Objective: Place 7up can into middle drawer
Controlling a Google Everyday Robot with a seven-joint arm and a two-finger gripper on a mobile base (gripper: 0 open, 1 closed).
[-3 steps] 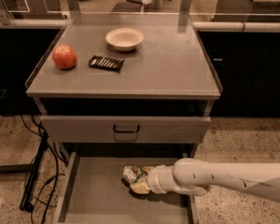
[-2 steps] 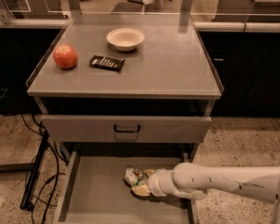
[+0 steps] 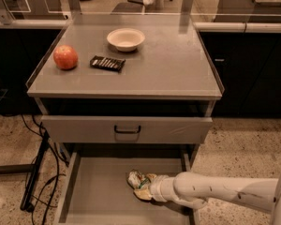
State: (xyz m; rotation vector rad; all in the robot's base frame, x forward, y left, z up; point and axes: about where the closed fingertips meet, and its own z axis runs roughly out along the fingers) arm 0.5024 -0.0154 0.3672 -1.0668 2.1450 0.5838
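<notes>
The 7up can (image 3: 136, 179), dented, silvery-white with green print, lies low in the open middle drawer (image 3: 98, 191), right of its centre. My gripper (image 3: 144, 187) reaches in from the right at the end of the white arm (image 3: 215, 191) and sits right against the can, partly covering it. The can looks to be at or just above the drawer floor; I cannot tell whether it rests on it.
Above the open drawer is a shut grey drawer front with a black loop handle (image 3: 127, 130). On the cabinet top stand a red apple (image 3: 65, 57), a dark snack bar packet (image 3: 107, 63) and a white bowl (image 3: 125, 39). Cables and a stand leg (image 3: 35, 172) lie at the left.
The arm with the can has sunk a little lower into the drawer and shifted slightly toward the front.
</notes>
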